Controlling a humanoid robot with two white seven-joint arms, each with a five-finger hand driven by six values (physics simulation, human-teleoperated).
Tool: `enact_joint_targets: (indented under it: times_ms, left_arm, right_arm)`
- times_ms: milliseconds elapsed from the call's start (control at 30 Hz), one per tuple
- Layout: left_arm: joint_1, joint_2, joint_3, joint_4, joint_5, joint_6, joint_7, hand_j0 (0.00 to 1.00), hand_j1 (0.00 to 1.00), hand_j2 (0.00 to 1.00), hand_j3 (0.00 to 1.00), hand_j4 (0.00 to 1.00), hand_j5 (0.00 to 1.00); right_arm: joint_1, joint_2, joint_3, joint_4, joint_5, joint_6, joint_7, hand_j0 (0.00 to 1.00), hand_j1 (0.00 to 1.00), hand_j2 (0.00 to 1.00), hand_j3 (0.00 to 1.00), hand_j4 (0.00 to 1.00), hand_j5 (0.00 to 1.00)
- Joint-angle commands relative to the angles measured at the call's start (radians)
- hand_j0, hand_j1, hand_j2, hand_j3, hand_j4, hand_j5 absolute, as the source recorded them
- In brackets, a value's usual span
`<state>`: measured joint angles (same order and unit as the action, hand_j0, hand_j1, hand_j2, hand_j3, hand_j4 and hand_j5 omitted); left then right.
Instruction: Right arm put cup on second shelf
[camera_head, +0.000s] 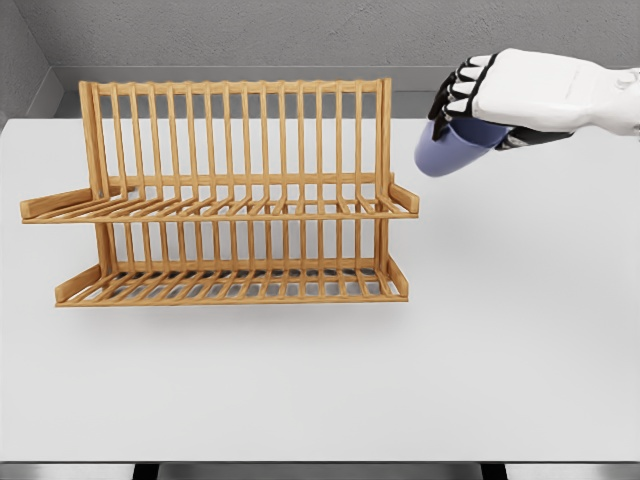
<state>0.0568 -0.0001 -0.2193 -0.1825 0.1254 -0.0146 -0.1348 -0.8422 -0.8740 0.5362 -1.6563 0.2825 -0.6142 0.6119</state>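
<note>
Right hand (500, 95) comes in from the table's right edge, up near the back, and its dark fingers (455, 92) are wrapped over the top of the cup (455, 148). The cup is blue, tipped on a slant, its lower end pointing down and left toward the rack (235, 195). It hangs in the air, clear of the table (500, 350), just beside the rack's upper right corner and not touching it, as far as this angle lets me judge. The rack is wooden, two shelves, slatted back, standing on the left half of the table toward the rear. The top shelf (220, 208) carries nothing; the bottom shelf (235, 285) likewise.
</note>
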Motion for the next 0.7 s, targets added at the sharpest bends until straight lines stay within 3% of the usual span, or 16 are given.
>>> enact_joint_targets:
  times_ms: [0, 300, 667]
  left_arm:
    - [0.0, 0.0, 0.0, 0.0, 0.0, -0.001, 0.0, 1.0, 1.0, 1.0, 1.0, 1.0, 1.0]
    - [0.0, 0.0, 0.0, 0.0, 0.0, 0.001, 0.0, 1.0, 1.0, 1.0, 1.0, 1.0, 1.0]
    - [0.0, 0.0, 0.0, 0.0, 0.0, 0.001, 0.0, 1.0, 1.0, 1.0, 1.0, 1.0, 1.0]
  right_arm:
    - [0.0, 0.023, 0.001, -0.01, -0.005, 0.003, -0.001, 0.59, 0.59, 0.59, 0.59, 0.59, 0.59]
    - [-0.002, 0.049, 0.013, -0.094, -0.005, 0.003, -0.001, 0.59, 0.59, 0.59, 0.59, 0.59, 0.59]
    - [-0.003, 0.064, 0.093, -0.096, -0.002, 0.003, -0.001, 0.59, 0.59, 0.59, 0.59, 0.59, 0.59]
